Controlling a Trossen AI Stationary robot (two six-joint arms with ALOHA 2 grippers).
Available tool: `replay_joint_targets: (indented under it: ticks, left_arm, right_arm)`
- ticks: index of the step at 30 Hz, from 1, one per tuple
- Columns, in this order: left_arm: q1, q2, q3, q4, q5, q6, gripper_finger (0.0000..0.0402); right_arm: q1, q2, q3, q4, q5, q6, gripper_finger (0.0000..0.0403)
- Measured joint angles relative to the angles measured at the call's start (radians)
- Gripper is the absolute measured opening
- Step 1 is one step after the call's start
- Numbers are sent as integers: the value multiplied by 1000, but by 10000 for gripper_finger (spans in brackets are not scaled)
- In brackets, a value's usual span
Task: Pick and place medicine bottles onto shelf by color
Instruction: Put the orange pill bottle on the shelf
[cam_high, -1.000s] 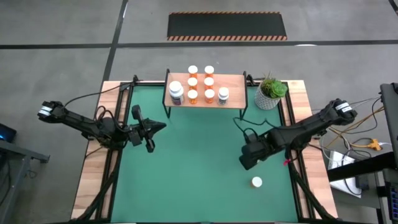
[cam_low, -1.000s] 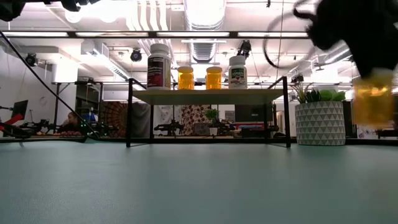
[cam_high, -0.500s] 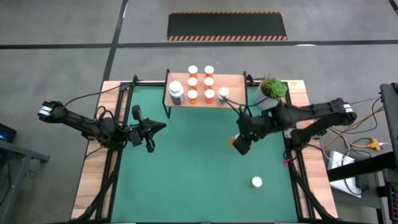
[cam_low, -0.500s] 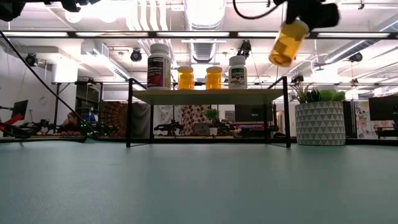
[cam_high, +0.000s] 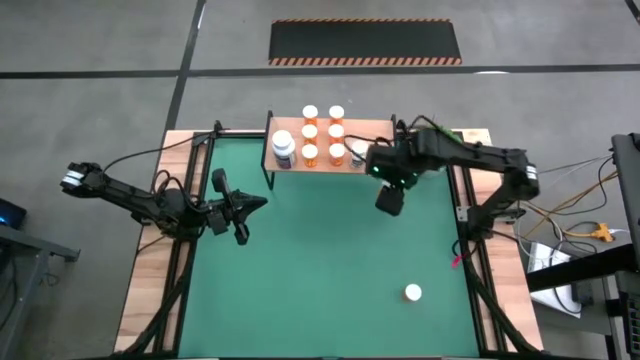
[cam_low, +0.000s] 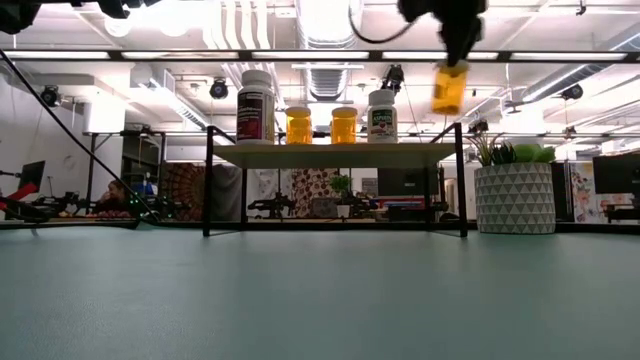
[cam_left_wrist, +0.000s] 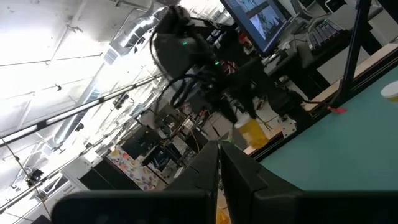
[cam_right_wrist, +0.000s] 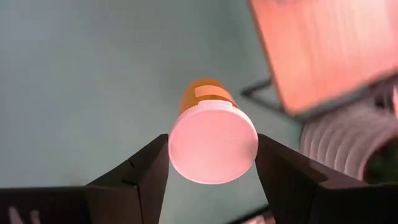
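Left arm: stretched in from the table's left edge, high over the left part of the green mat (cam_high: 300, 270).
Left gripper (cam_high: 243, 212): jaws clenched together on nothing, hovering over bare mat, well apart from every bottle and from the shelf.
Mat: a wide bare stretch runs between the two arms and across the whole near half, broken only by one lone bottle.
Shelf (cam_high: 380, 128): light-wood board on thin black legs at the far edge of the mat, centred; in the low view its top stands well above the mat, with clear space beneath.
Bottles on shelf: a large white-and-dark bottle (cam_high: 283, 147) at the left end, then orange white-capped ones (cam_high: 310, 132) in short rows, two of which sit at the far edge; a small white bottle (cam_low: 382, 116) with a green label stands last, next to the right gripper.
Right end of shelf: bare wood.
Right arm: reaches in from the table's right edge, bent across toward the shelf's right front corner.
Right gripper (cam_right_wrist: 213, 155): grasping an orange bottle (cam_right_wrist: 212, 138) by its white cap, one finger on each side.
Held bottle: hangs in the air just off the shelf's right front corner, above board level in the low view, over mat.
Plant pot (cam_low: 514, 197): white, right of the shelf, partly hidden by the right arm from above.
Lone bottle (cam_high: 413, 293): near right of the mat, well apart from both grippers.
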Motion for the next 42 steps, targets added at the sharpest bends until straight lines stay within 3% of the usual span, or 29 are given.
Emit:
replay_joint_targets:
  ticks: [12,16,24,30,42]
  left_arm:
    - [0,-5,0,2,0,2,0]
    - [0,-6,0,1,0,-1,0]
    - [0,-6,0,1,0,-7,0]
    - [0,-5,0,6,0,-7,0]
    - [0,-5,0,7,0,-7,0]
  right_arm:
    - [-123,132,226,8,-15,-314,206]
    - [-157,134,208,7,-60,-409,206]
    - [-207,128,155,7,-53,-610,206]
    - [-219,128,110,7,69,-726,206]
    - [-250,139,83,12,79,-705,206]
